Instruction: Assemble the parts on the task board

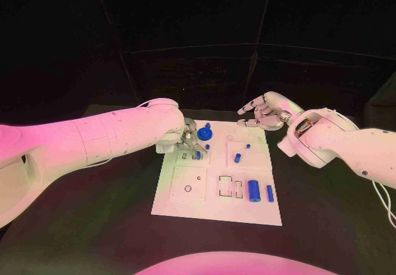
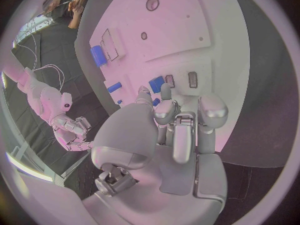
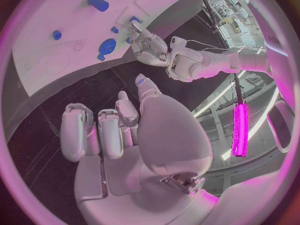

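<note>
the white task board (image 1: 186, 203) lies in the middle of the black bench (image 1: 330, 212), its long side running away from the robot; the left hand (image 1: 188, 142) is over the board's far left corner, its fingers (image 2: 164, 96) reaching down towards a small blue part (image 2: 156, 83) on the plate; whether they actually pinch that part i cannot tell, since the hand covers the contact in the head view and the wrist view leaves the tips just at the part's edge; just beside this hand, towards the far edge, sits a round blue knob-like part (image 1: 205, 134) with a small blue peg (image 1: 209, 124) beyond it; near the middle of the board stand two short blue pegs (image 1: 237, 157), and one more small blue part (image 1: 248, 145) lies further back; at the near right of the board a thick blue cylinder (image 1: 254, 191) lies beside a thinner blue rod (image 1: 270, 193), next to two rectangular recesses (image 1: 225, 186); a small round hole (image 1: 188, 188) marks the near left panel; the right hand (image 1: 261, 112) hangs above the bench past the board's far right corner, apart from the plate, holding nothing, its fingers (image 3: 105, 132) loosely curled yet separated.
</note>
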